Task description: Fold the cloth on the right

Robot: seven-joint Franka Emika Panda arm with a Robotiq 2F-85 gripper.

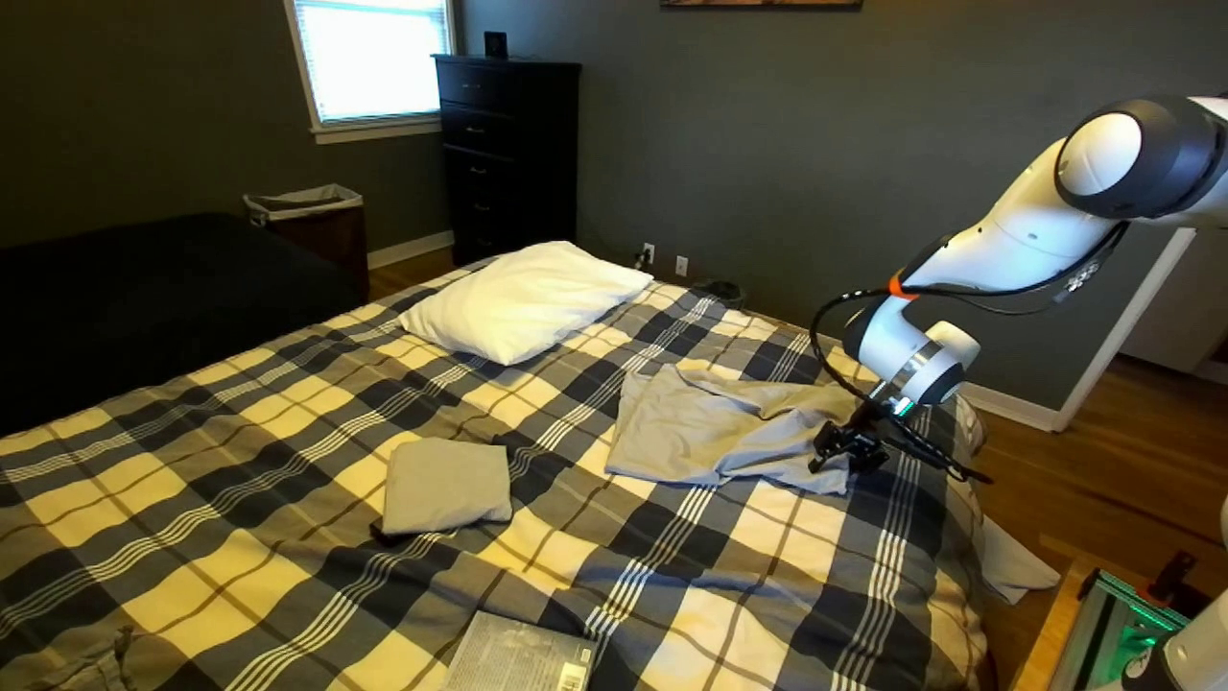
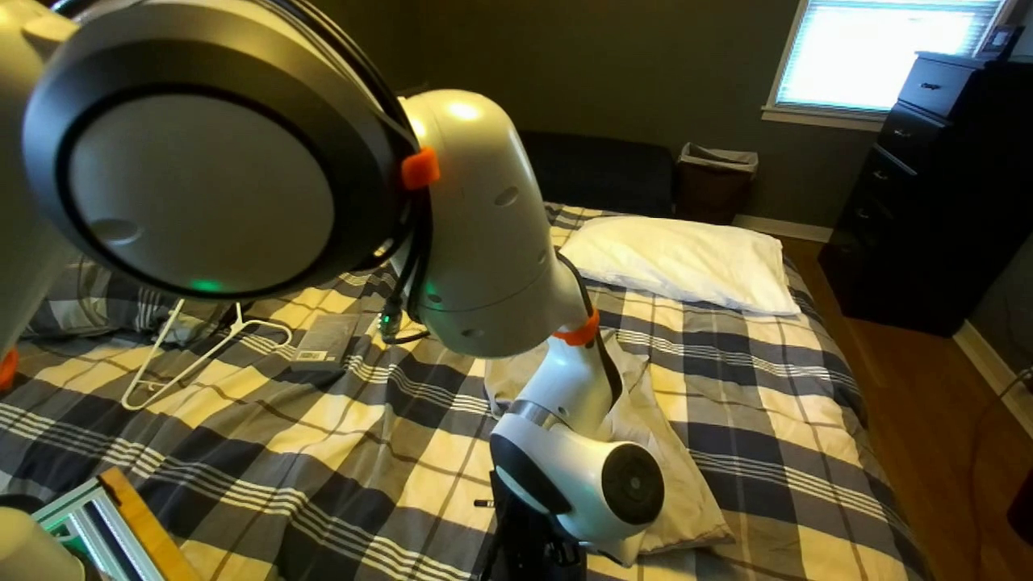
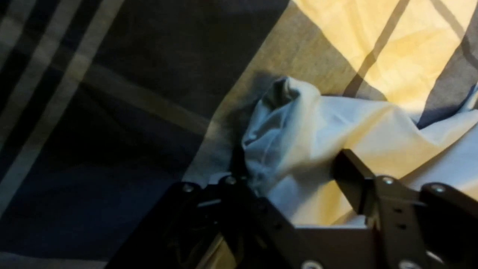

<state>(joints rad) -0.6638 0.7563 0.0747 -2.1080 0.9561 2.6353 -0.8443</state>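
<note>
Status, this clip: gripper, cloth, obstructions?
Black two-finger gripper: open at edge of thin grey-beige cloth. Cloth: rumpled, not neatly folded. Plump white pillow: apart, apparently not blocking.

Two grey cloths (image 1: pixel 686 432), one pillow (image 1: pixel 528 299)

- The arm (image 1: pixel 1017 230) is arching over the bed's edge (image 1: pixel 921 585).
- The wrist (image 1: pixel 897 350) is hanging low.
- The gripper (image 1: pixel 844 456) is pointing downward, fingers (image 3: pixel 353 175) standing apart.
</note>
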